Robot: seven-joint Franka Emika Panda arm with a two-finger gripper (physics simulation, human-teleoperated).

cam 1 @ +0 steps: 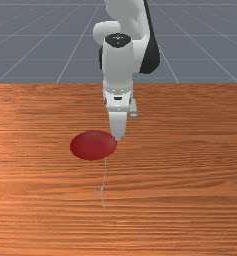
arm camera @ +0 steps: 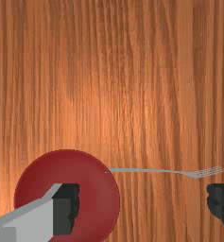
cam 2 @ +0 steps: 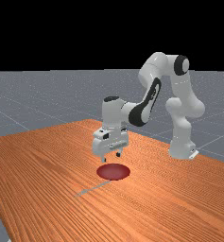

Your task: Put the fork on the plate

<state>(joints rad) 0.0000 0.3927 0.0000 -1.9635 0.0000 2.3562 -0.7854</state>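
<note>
Hanging above table, gripper has jaws spread wide. Fork lies flat on wood, below jaws and outside their grasp: in wrist view, its length runs roughly along span from one fingertip to other, but off to one side of that line. Handle end meets rim of red plate; tines point away from plate. One finger stands over plate, other near tines' side.
</note>
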